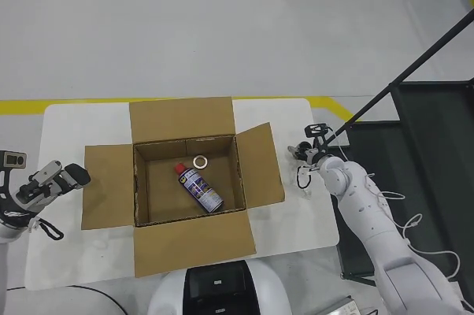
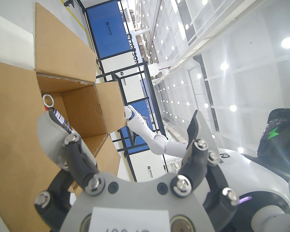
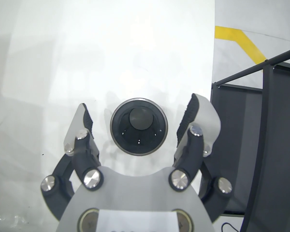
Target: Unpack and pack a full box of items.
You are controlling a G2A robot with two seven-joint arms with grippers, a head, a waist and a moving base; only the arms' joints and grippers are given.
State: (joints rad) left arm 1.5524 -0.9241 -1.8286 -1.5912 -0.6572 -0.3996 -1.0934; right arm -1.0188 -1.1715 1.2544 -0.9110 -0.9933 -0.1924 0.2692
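The cardboard box (image 1: 182,118) sits open at the centre of the top view, all four flaps spread outward over the white tabletop (image 1: 87,126). Two items lie on its floor: a spray can (image 1: 199,187) on its side near the middle, and a small tape ring (image 1: 200,162) just above it, near the far wall.

At the right of the top view, beyond the box's right flap, the right tool (image 1: 306,150) hangs over the tabletop. Its wrist view shows it spread wide around a black round item (image 3: 139,127) that stands on the tabletop, with neither pad touching it. The left tool (image 1: 70,175) is at the left edge, also spread wide and holding nothing, its fingertips at the edge of the box's left flap.

The unpacking looks partly done: one item is out, and the can and ring remain inside. Whether the black item is being set down or picked up cannot be told.
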